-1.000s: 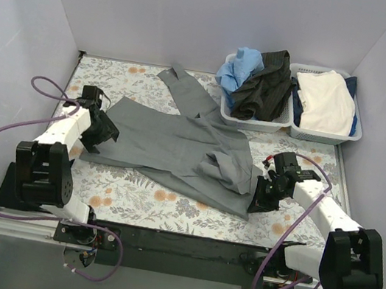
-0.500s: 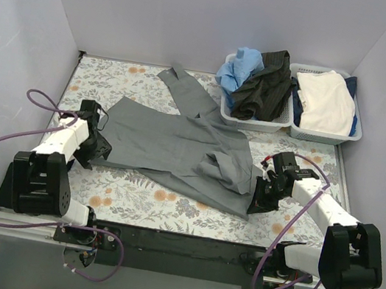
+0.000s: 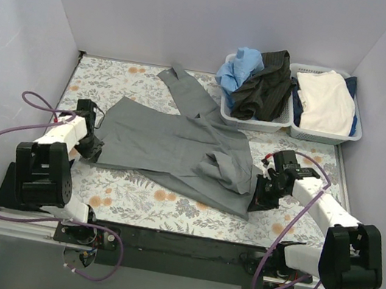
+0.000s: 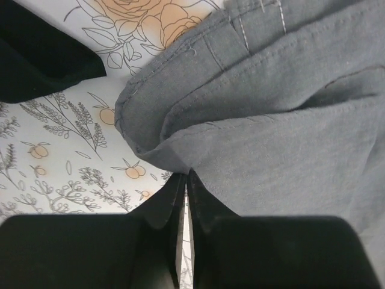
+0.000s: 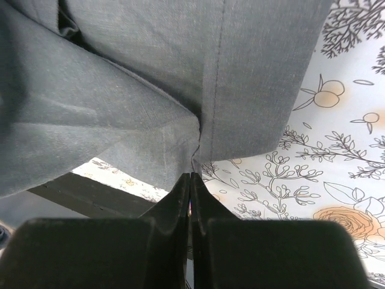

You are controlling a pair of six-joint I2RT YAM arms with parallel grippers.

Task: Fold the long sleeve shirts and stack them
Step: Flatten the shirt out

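- Top external view is showing the right gripper (image 3: 258, 199) sitting nearest of all, low on the floral-printed table (image 3: 132, 194), at the near right corner of the mid-grey long sleeve shirt (image 3: 178, 145).
- Right wrist view is showing its dark fingers (image 5: 180, 198) pressed together on a raised ridge of that grey cloth. The rest of the fabric is spreading away from the tips toward the far side.
- Right arm is reaching in from the right, its forearm slanting left and slightly far, its wrist dipping to the cloth.
- Left gripper (image 3: 90, 145) is sitting a little farther back, at the shirt's near left corner. Left wrist view is showing its fingers (image 4: 168, 205) clamped on a bunched fold at the hem, the cloth lying beyond and to the right.
- Left arm is lying low along the left side, its forearm pointing far and its wrist turning right toward the hem.
- Shirt's long axis is running left to right between the two grips, so each arm is holding the end nearest to it. The body is lying on the far side of both, which suggests the near edge will be carried away from the bases.
- One grey sleeve is stretching toward the far middle of the table.
- Black long sleeve shirt (image 3: 264, 82) is draping over the white plastic lattice basket (image 3: 256, 124) at the far right, well apart from both grippers.
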